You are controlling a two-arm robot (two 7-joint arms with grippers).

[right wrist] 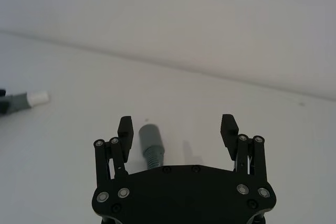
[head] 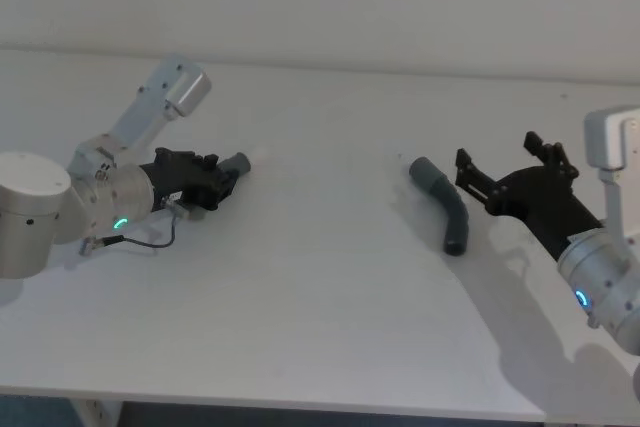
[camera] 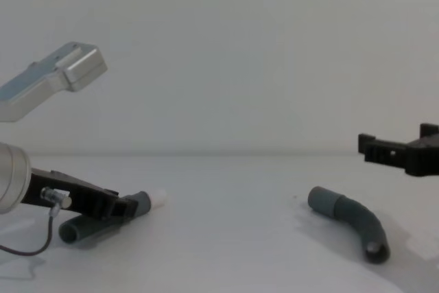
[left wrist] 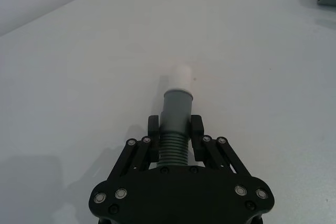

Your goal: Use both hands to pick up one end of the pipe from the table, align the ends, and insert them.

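Observation:
My left gripper (head: 222, 179) is shut on the ribbed part of one pipe piece (left wrist: 176, 114), low at the table's (head: 320, 317) left side. Its grey collar and white tip (left wrist: 181, 77) stick out past the fingers, and its rear end (camera: 72, 230) trails under the gripper (camera: 129, 207). The other pipe piece (head: 446, 205), curved, lies on the table at the right with its plain collar (camera: 322, 202) pointing left. Just above and right of that piece hangs my right gripper (head: 500, 154), open, the collar (right wrist: 149, 137) near one finger (right wrist: 126, 128).
A white wall runs along the table's far edge (head: 320, 65). Bare white surface stretches between the two pipe pieces and toward the front edge (head: 300, 397). A thin black cable (head: 150, 240) loops under the left wrist.

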